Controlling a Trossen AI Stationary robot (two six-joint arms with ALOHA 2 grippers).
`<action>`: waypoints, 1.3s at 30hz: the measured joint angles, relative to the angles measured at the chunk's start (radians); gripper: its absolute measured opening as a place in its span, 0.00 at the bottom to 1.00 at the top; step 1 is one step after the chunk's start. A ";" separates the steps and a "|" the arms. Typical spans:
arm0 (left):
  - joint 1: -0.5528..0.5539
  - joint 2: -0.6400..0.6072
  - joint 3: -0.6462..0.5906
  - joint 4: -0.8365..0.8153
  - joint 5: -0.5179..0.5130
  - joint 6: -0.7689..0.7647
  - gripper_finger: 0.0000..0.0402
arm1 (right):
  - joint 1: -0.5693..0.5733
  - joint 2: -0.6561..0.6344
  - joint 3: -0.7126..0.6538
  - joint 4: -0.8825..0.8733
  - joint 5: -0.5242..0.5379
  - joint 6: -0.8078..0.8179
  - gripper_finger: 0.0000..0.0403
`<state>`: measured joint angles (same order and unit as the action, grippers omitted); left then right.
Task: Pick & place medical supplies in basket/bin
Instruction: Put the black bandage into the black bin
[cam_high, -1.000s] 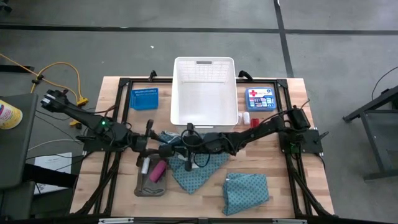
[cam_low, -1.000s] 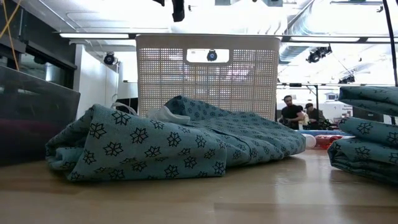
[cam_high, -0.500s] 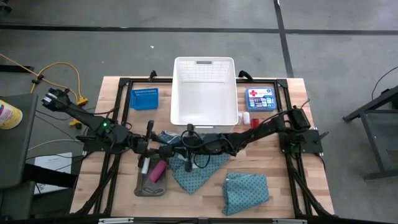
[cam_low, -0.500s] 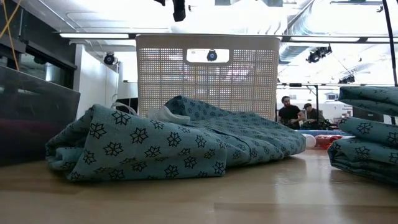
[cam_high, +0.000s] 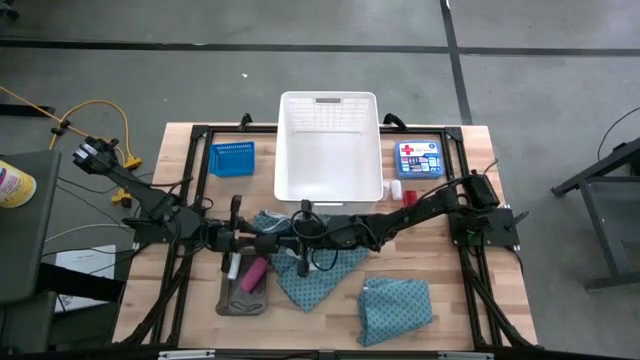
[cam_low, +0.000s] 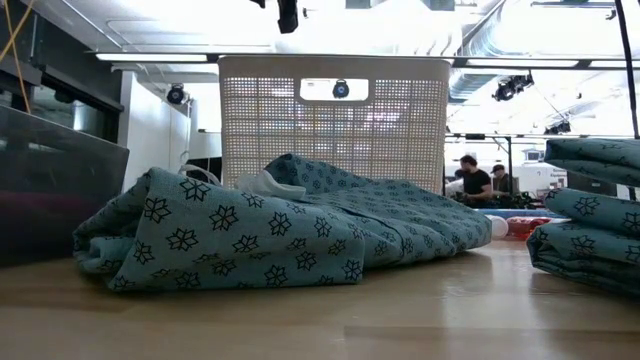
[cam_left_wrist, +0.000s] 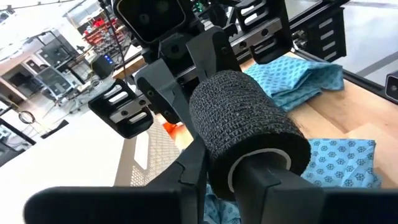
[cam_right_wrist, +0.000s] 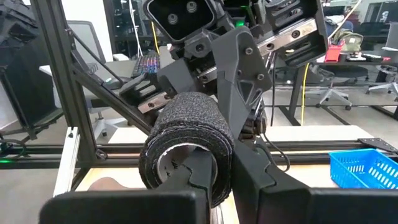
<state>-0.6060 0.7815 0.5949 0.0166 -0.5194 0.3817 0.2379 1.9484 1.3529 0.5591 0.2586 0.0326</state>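
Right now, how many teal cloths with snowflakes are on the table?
2. One cloth lies mid-table, just in front of the white basket, partly under the arms. The other cloth sits folded near the front right. More could be hidden under the arms.

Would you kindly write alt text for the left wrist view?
A black bandage roll fills the view, clamped by both arms' end effectors, left and right. Behind lie teal cloths on a wooden table.

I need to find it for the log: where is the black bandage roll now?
The black bandage roll is held between the left gripper and the right gripper, above the teal cloth, just in front of the white basket.
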 joint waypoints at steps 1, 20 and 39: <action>0.000 0.000 0.000 0.000 0.000 -0.005 0.12 | 0.000 0.000 0.000 0.000 0.000 0.000 0.07; -0.010 -0.002 0.000 -0.012 -0.030 -0.032 0.11 | 0.000 -0.001 -0.002 -0.026 -0.006 -0.002 0.32; -0.156 -0.090 0.000 -0.318 -0.113 -0.461 0.11 | 0.057 -0.112 -0.002 -0.401 -0.031 0.169 0.41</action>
<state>-0.7617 0.6913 0.5953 -0.3018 -0.6319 -0.0791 0.2953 1.8361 1.3508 0.1576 0.2279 0.2013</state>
